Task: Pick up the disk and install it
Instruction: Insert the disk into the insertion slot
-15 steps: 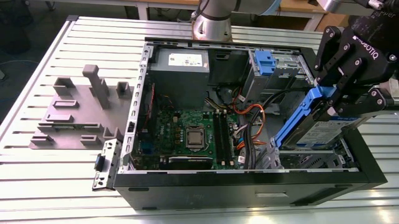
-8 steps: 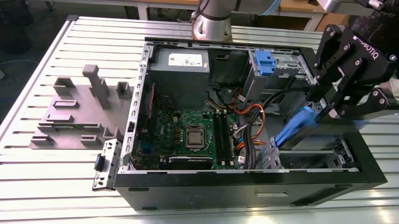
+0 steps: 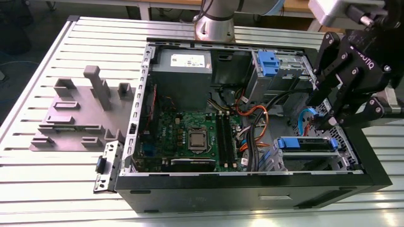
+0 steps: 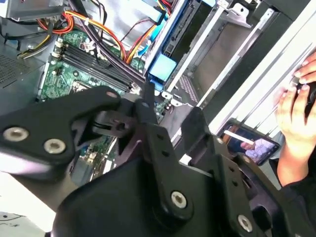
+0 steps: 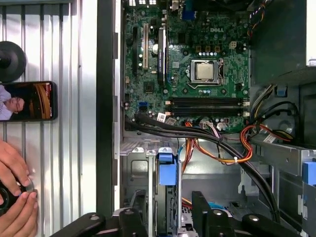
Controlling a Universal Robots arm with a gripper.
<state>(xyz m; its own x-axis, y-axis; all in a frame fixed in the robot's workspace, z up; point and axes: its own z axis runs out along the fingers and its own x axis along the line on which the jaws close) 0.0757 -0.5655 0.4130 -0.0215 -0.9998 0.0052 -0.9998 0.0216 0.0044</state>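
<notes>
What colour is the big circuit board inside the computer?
The circuit board is green; the first wrist view shows it best.

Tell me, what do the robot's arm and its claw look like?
The arm is a smooth, round, silver-grey tube. Its gripper is matt black, built of flat angular links joined by silver bolts, with white lettering on one side.

We see an open computer case (image 3: 252, 187) on a slatted table (image 3: 63, 175), green motherboard (image 3: 183, 124) and grey power supply (image 3: 180, 80) inside. A grey fixture (image 3: 75, 113) sits at the exterior view's left; a phone (image 5: 27, 101) lies beside the case.
</notes>
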